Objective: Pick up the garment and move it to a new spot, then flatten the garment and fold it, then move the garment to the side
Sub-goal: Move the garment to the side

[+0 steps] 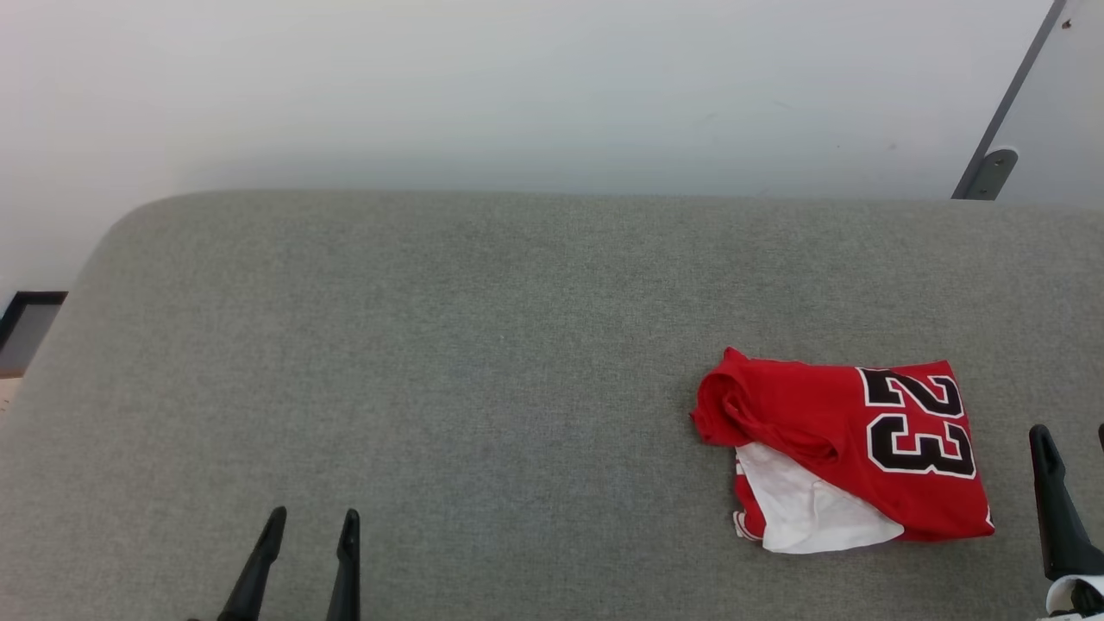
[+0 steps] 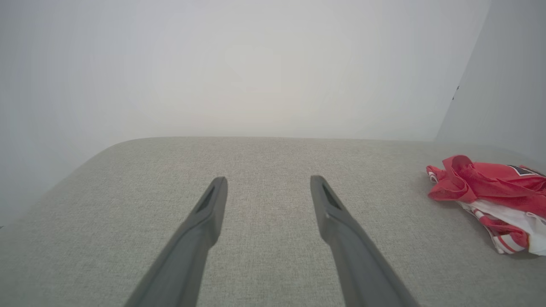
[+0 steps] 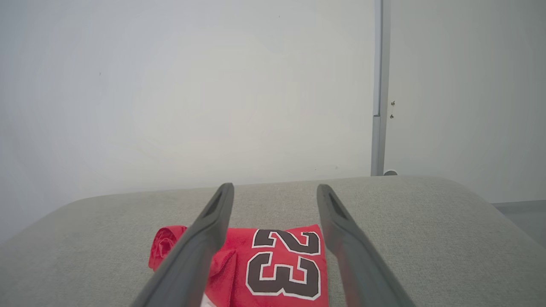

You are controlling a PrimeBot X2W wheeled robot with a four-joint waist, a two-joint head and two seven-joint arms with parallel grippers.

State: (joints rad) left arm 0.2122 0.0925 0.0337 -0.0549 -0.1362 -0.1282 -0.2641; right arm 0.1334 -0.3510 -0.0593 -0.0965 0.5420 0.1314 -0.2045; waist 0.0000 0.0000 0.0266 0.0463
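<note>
I have the shirt lying on the cushion just left of the jaws of my right gripper, well right of the jaws of my left gripper, the wall beyond both.

Black white-outlined "23" on red garment.

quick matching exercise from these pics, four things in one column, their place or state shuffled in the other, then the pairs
1 garment
2 left gripper
3 right gripper
4 grey padded surface

a open, beside the garment's right edge
b bears the garment, rounded corners
c roughly folded, 23 facing up
d open, above bare fabric on the left

Pairs: 1-c, 2-d, 3-a, 4-b
</note>
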